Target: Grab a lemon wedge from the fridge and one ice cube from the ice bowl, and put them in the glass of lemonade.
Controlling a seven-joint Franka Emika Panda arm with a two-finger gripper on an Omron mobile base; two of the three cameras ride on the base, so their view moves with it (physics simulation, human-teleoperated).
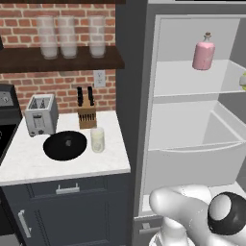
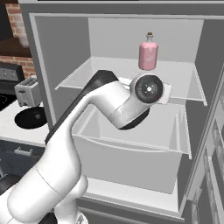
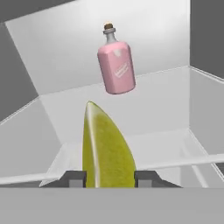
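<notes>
Wedge (image 3: 106, 148) in my claw (image 3: 109, 179), inside the open fridge (image 1: 192, 125): the two fingertips (image 3: 74, 179) sit against its flanks, so I read this as a part-closed grip on the lemon, made so it can be carried out to the glass (image 1: 97, 140) on the counter (image 1: 29, 166) beside the bowl (image 1: 65, 145). Its long axis runs straight ahead from the claw, pointed tip leading toward the fridge's back wall, below the pink bottle (image 3: 116, 61) on the shelf (image 2: 183, 83). Ice, I judge, comes later.
</notes>
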